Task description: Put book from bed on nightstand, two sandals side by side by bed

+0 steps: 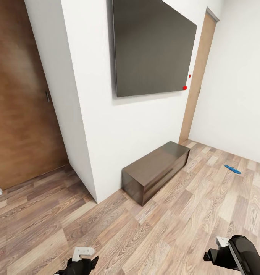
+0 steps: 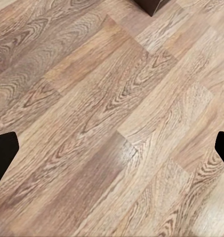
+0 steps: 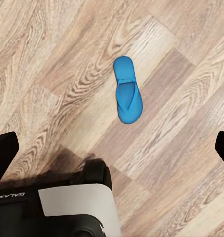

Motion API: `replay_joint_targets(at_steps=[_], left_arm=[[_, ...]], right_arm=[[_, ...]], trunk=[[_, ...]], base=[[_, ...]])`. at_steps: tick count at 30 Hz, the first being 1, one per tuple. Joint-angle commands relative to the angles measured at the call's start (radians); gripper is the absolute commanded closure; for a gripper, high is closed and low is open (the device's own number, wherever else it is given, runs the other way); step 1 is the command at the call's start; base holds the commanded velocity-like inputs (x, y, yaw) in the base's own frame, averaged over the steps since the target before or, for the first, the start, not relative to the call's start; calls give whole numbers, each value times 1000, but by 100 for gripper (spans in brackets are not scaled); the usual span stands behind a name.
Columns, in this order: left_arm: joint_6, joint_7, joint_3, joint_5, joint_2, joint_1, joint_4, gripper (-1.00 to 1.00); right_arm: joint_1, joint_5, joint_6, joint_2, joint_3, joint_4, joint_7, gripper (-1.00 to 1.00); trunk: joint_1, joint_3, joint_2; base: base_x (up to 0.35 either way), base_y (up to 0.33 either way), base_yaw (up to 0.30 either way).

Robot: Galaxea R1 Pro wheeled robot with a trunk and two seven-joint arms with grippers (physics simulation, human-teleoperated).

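Head view: white wall corner point(image 1: 84, 114) juts toward the robot, with a dark flat wall panel point(image 1: 152, 46) mounted high at 12 o'clock; two red dots sit at its right edge. A long dark brown bench point(image 1: 154, 170) stands flush against that wall below the panel, just right of centre, its near end at the wall corner. A brown wooden door point(image 1: 19, 99) is at 10 o'clock, and a tan door frame strip point(image 1: 196, 76) at 1 o'clock beside a second white wall.

One blue sandal point(image 1: 233, 169) lies flat on the wood-plank floor point(image 1: 107, 233) at 3 o'clock, well apart from the bench, near the far right wall. In the right wrist view the other sandal point(image 3: 128, 96) lies alone on bare planks, sole down, with part of the robot's own black and white body below it.

Left gripper point(image 1: 83, 256) at 7 o'clock, right gripper point(image 1: 221, 248) at 5 o'clock, both low at the frame edge. Wrist views show each gripper's dark fingertips point(image 2: 3, 153) far apart at the picture sides, spread wide with nothing between them; the right fingertips point(image 3: 4, 153) look the same.

Open floor runs from the robot to the sandal, unobstructed; the bench corner and the wall corner bound the left side of that path.
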Motion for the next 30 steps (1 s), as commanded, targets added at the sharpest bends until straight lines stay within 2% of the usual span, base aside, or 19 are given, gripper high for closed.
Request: replay_joint_targets(at_steps=[1, 14, 19, 23, 25, 27, 28, 30], left_arm=[[7, -7, 4, 1, 0, 0, -2, -100], [9, -13, 5, 1, 0, 0, -2, -100], [11, -16, 4, 1, 0, 0, -13, -100], [28, -17, 2, 1, -4, 0, -80, -100], [76, -20, 0, 2, -5, -1, -156, -100], [164, -41, -1, 7, -6, -1, -247, -100], [235, -73, -1, 15, -6, -1, -309, -100], [305, -122, -1, 29, -4, -2, -366, -100]], right_arm=[[0, 10, 3, 0, -2, -1, 10, -100], [-1, 10, 3, 3, 0, -1, 8, -100], [-1, 10, 3, 3, 0, -1, 8, -100], [-1, 10, 3, 3, -1, -1, 8, -100], [-1, 10, 3, 3, -1, -1, 8, -100], [0, 10, 3, 3, -1, -1, 8, -100], [-1, 10, 3, 3, -2, -1, 8, -100], [-1, 10, 3, 3, -1, -1, 8, -100]], trunk=[[4, -4, -8], [54, -45, -99], [54, -45, -99], [54, -45, -99], [54, -45, -99], [54, -45, -99], [54, -45, -99], [54, -45, -99]], base=[[0, 0, 0], [0, 0, 0], [0, 0, 0], [0, 0, 0], [0, 0, 0], [0, 0, 0], [0, 0, 0], [0, 0, 0]])
